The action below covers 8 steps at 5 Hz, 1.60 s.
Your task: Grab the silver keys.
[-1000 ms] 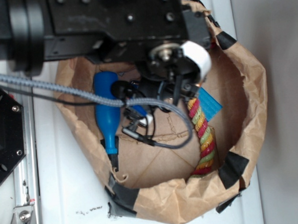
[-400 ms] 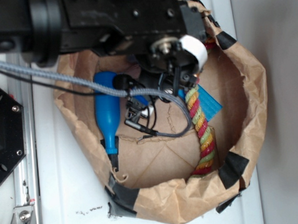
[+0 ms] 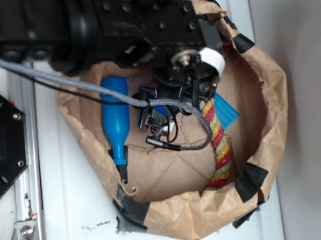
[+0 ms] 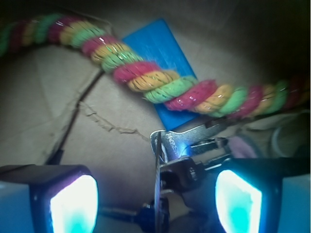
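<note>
Your end effector is down inside the paper bag, pads spread wide w/ the silver keys sitting between them, nearer the right pad, not gripped. Keys lie on the bag floor just below the multicolour rope, which crosses over the blue card. Blue bottle lies off to the side in the exterior view.
</note>
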### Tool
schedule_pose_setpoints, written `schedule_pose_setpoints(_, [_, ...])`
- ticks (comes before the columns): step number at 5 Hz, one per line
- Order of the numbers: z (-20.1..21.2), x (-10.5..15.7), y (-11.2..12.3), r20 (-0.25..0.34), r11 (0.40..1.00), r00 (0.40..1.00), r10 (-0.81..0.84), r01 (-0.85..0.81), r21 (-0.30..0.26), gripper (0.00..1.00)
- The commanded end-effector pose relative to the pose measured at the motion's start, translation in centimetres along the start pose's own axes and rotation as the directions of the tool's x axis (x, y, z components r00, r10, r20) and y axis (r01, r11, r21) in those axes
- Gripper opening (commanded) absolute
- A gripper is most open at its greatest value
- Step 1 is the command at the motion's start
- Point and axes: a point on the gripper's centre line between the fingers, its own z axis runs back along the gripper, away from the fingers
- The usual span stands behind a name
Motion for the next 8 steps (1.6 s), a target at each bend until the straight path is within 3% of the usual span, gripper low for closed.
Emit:
schedule_pose_setpoints(1, [-1.8, -4.8, 0.5, 0.005, 0.999, 1.000, -0.001, 0.001, 0.036, 1.00])
schedule_pose_setpoints(2, [-2.1, -7.2, 0.5, 0.010, 0.999, 1.000, -0.002, 0.002, 0.034, 1.00])
schedule_pose_setpoints(3, [-2.1, -6.4, 0.3, 0.004, 0.999, 1.000, -0.009, 0.008, 0.042, 1.00])
schedule_pose_setpoints(4, [-2.0, -5.1, 0.4, 0.005, 1.000, 1.000, 0.016, -0.016, 0.025, 0.00])
schedule_pose_setpoints(6, [-1.6, -4.8, 0.1, 0.012, 1.000, 1.000, 0.005, -0.006, 0.030, 0.00])
schedule_pose_setpoints(7, [-1.1, -3.3, 0.3, -0.005, 1.000, 1.000, 0.007, -0.007, 0.005, 1.00])
schedule_pose_setpoints(8, [0.1, -1.2, 1.0, -0.021, 0.999, 0.999, 0.035, -0.035, -0.019, 1.00])
